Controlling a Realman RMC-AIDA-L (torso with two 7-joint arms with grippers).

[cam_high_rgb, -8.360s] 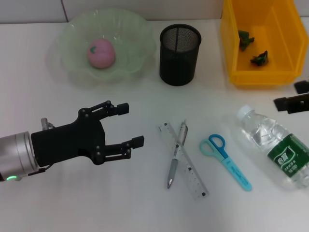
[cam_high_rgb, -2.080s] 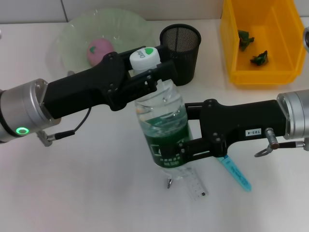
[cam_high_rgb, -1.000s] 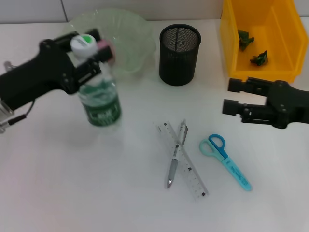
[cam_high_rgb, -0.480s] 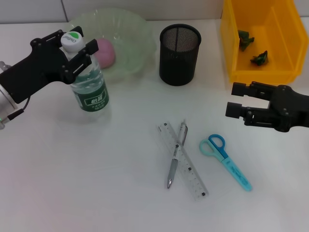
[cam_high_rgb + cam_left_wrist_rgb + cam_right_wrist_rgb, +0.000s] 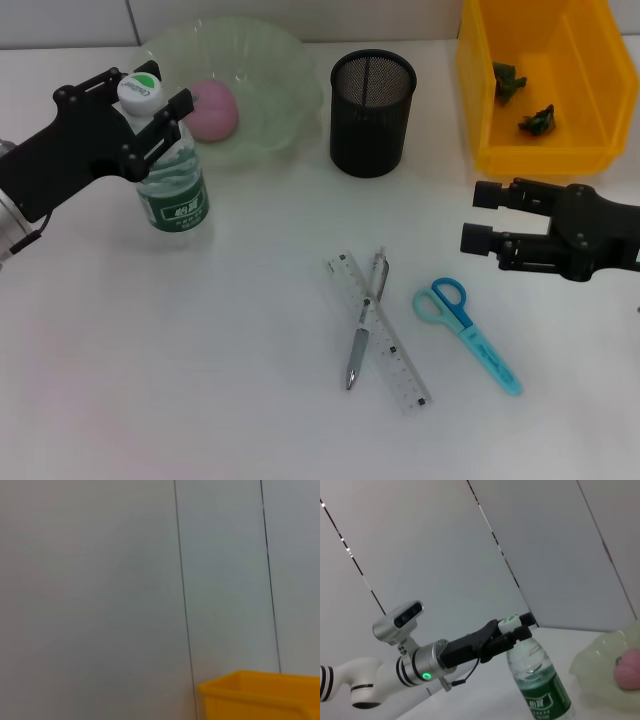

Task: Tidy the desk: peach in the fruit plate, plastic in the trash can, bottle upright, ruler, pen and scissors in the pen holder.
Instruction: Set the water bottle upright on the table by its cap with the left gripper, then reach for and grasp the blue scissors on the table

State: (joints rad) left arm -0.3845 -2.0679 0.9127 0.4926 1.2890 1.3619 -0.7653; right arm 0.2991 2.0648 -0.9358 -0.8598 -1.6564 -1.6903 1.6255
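Ok, I see left gripper [image 5: 150,100] clenched on bottle [image 5: 170,180] neck, upright beside fruit plate [image 5: 285,80]; right gripper [image 5: 480,218] released near scissors [image 5: 465,330]

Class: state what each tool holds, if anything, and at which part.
Left tool grips the bottle at its neck, just under the cap. Right tool holds nothing.

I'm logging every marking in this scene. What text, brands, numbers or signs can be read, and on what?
Bottle label: white characters, too blurred to read.
Bottle cap: green mark, unreadable.
Ruler: black graduations, numbers too small to read.
Peach: no readable mark.
Scissors: dark lettering, too small to read.
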